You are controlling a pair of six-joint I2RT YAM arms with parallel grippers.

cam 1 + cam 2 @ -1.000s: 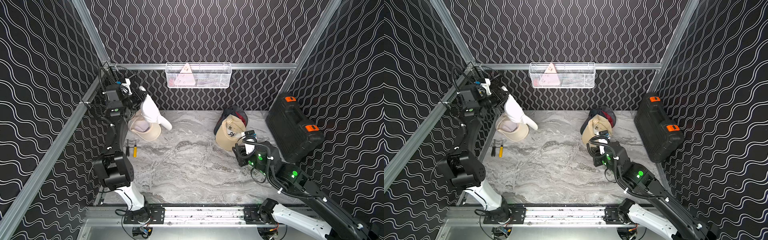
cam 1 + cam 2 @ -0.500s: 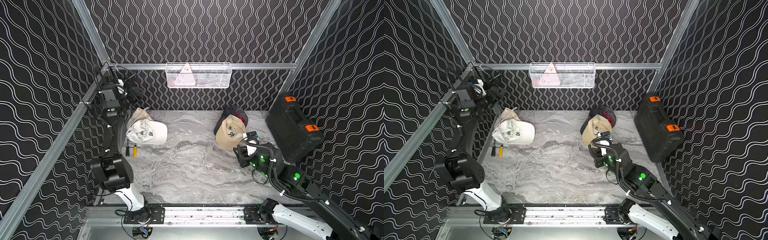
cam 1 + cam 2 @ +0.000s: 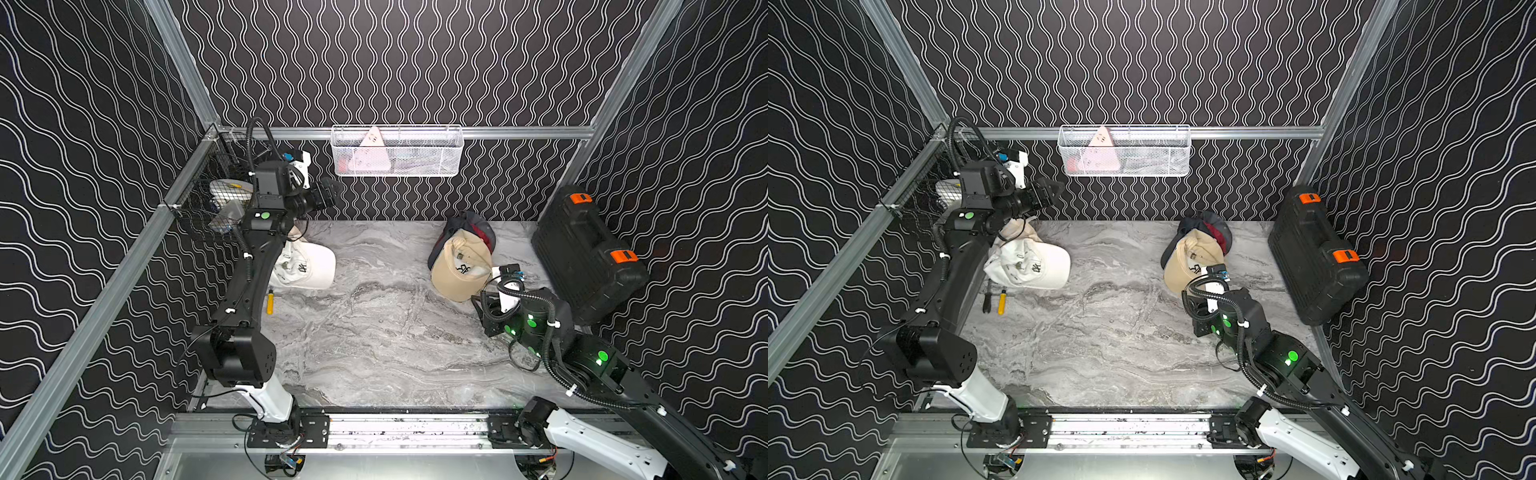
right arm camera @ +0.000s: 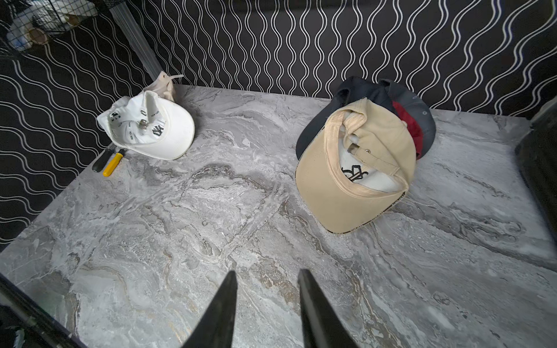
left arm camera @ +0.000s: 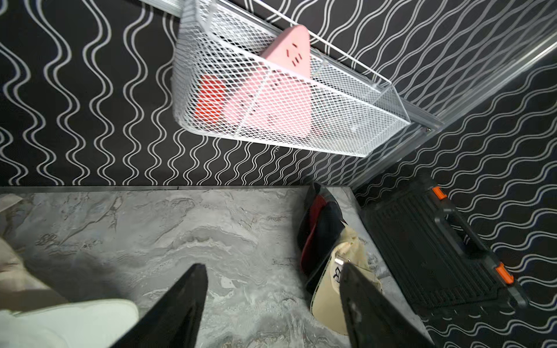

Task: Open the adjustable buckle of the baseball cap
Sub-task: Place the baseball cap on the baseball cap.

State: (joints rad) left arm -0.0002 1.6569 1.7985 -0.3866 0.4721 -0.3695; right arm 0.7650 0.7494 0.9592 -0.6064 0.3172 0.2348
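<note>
**Top views.** Left gripper [image 3: 328,193]: raised by the back wall, jaws standing apart, empty. A second ago it held the white cap [image 3: 309,266] aloft. The cap now lies inside-up on the table [image 3: 374,332], just below that arm.

**Left wrist.** Fingers [image 5: 187,295] wide apart, nothing between them. Only a white edge of the cap [image 5: 60,322] shows.

**Right wrist.** Right gripper [image 4: 266,274]: fingers partly apart, empty, over bare table. The white cap's metal buckle [image 4: 142,123] is visible, but I cannot tell whether the strap is free. Beige cap [image 4: 355,168]: nearby, untouched.

**Judgement.** The white cap has been let go and is probably finished. The beige cap is likely next.
</note>
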